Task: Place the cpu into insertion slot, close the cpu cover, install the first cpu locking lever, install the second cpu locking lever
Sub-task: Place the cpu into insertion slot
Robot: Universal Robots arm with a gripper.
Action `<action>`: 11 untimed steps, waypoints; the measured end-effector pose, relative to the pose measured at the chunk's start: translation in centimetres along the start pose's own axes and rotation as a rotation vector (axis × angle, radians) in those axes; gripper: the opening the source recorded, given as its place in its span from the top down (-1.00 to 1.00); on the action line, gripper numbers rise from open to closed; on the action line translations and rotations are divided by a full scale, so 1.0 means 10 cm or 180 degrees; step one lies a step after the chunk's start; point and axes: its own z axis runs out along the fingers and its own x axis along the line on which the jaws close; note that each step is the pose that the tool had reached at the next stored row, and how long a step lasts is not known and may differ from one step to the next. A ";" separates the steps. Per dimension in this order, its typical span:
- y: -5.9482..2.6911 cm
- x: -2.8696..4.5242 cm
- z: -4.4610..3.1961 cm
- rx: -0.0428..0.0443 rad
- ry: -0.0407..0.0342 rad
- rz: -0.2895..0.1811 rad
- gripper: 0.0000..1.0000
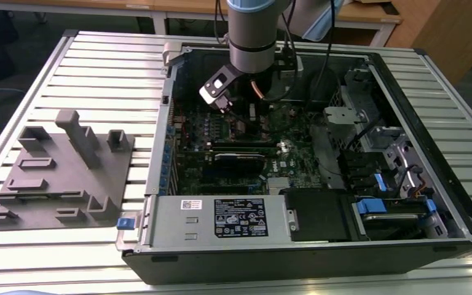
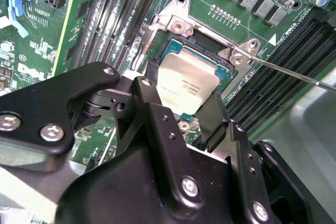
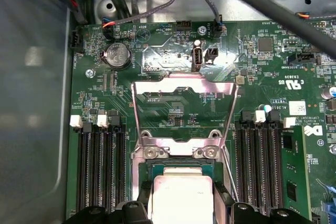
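The cpu [image 2: 188,82], a silver-grey square chip, sits between my gripper's [image 2: 184,92] black fingers [image 2: 214,116], right over the insertion slot [image 2: 227,72] on the green motherboard. The fingers press against two opposite edges of the chip. In the first wrist view the cpu [image 3: 181,199] shows at the slot's [image 3: 157,167] silvery rim. The cpu cover [image 3: 157,86], a thin metal frame with a window, stands swung open behind the slot. A thin wire locking lever [image 2: 294,74] sticks out sideways from the slot's corner. In the exterior view the arm [image 1: 252,43] reaches down into the open computer case.
Long black memory slots [image 3: 100,171] flank the socket on both sides. A black graphics card [image 1: 240,161] lies across the board nearer the power supply [image 1: 219,224]. The case walls [image 1: 432,123] enclose the board. A grey fixture [image 1: 59,172] stands on the table at the exterior view's left.
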 end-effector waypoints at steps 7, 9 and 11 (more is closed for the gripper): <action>-0.001 -0.002 0.009 0.0000 -0.0001 0.0000 -0.08; -0.001 -0.002 0.010 0.0000 0.0000 0.0000 -0.08; -0.001 -0.002 0.011 0.0000 0.0000 0.0000 -0.08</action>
